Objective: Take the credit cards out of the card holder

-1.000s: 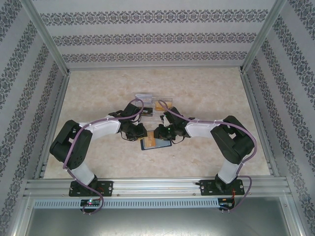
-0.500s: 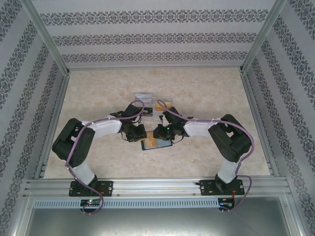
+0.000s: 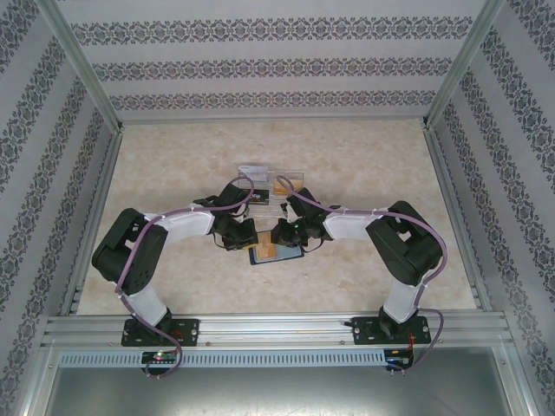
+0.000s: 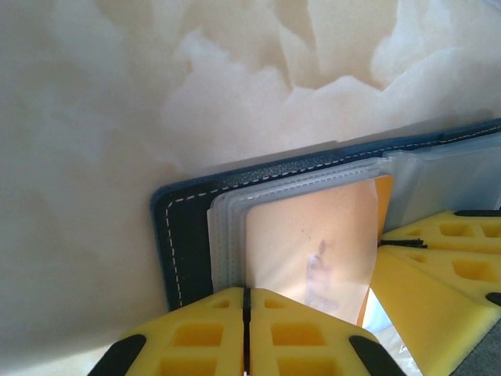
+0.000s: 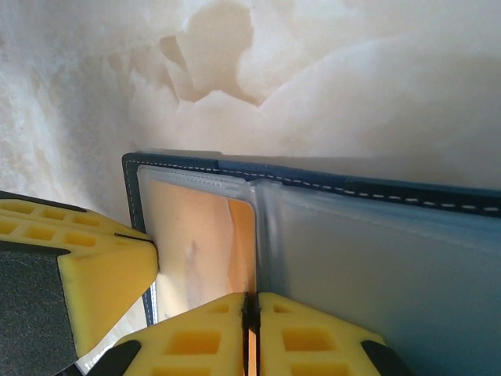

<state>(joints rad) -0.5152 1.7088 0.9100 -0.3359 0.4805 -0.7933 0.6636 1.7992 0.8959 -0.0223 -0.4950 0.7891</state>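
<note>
Presently, the dark navy folding card holder [image 3: 290, 257] lies open on the marbled bench [image 3: 173, 165], its yellow-orange plastic credit card [image 4: 309, 243] still sleeved. The left fingers have just closed and the right fingers are still closing at its edges; extraction looks imminent.

The left arm [image 3: 165, 232] and the right arm [image 3: 375, 227] are built alike, with glossy black joint housings joined by smooth white link shells. A purple cable [image 3: 128, 260] loops loosely along each, from base to wrist. Each arm stands on a black base plate [image 3: 160, 331] at the near edge of the surface, with tiny red and green lights just below it. A green light [image 3: 296, 227] glows on the black right tool [image 3: 279, 234]. The left tool [image 4: 246, 294] has bright yellow fingers [image 4: 188, 337] moulded with rows of square recesses and backed by black parts.
</note>
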